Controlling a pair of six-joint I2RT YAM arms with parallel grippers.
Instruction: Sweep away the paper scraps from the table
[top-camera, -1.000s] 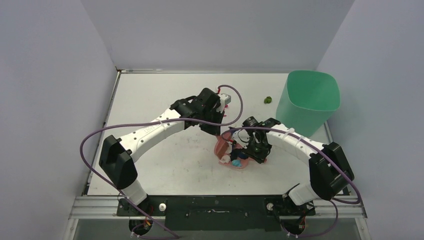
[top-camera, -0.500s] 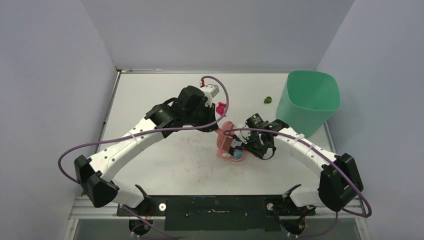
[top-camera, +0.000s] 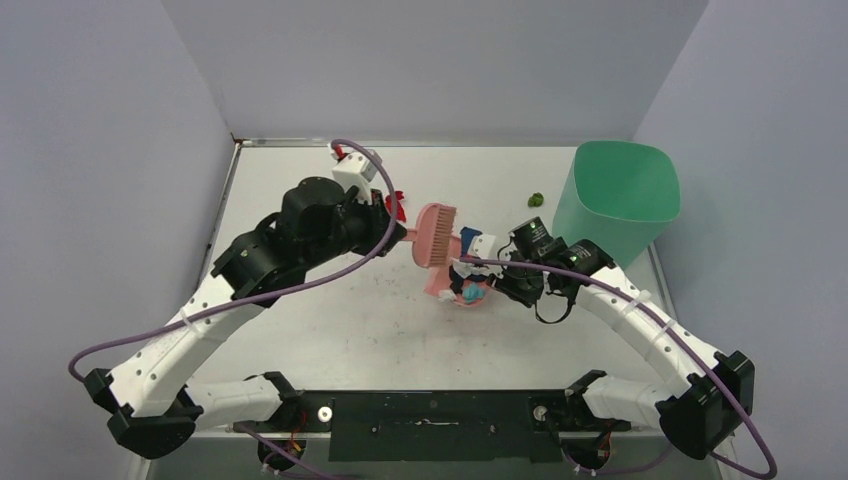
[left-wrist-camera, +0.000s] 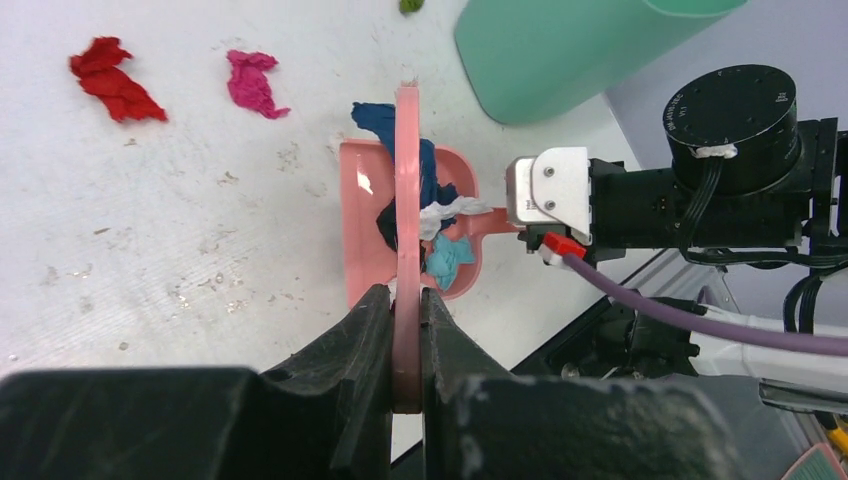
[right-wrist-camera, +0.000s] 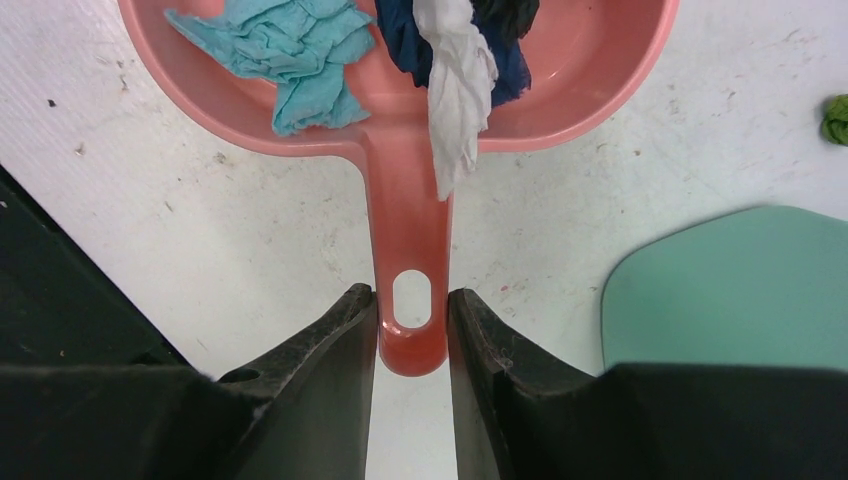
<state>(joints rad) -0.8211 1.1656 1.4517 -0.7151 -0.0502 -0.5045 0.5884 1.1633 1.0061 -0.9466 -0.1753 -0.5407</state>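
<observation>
My left gripper is shut on the pink brush and holds it raised over the pink dustpan. In the left wrist view the brush runs edge-on between my fingers. My right gripper is shut on the dustpan's handle. The pan holds cyan, white and dark blue paper scraps. Red, magenta and green scraps lie loose on the white table. The red one and the green one also show from above.
A green bin stands at the far right of the table, just beyond the green scrap, and shows in the right wrist view. Grey walls close in the left, back and right sides. The arm bases sit on the black rail at the near edge.
My left arm has swung left and lifted the brush off the table, uncovering the red scrap. My right gripper has carried the dustpan a little farther back, scraps still inside.
</observation>
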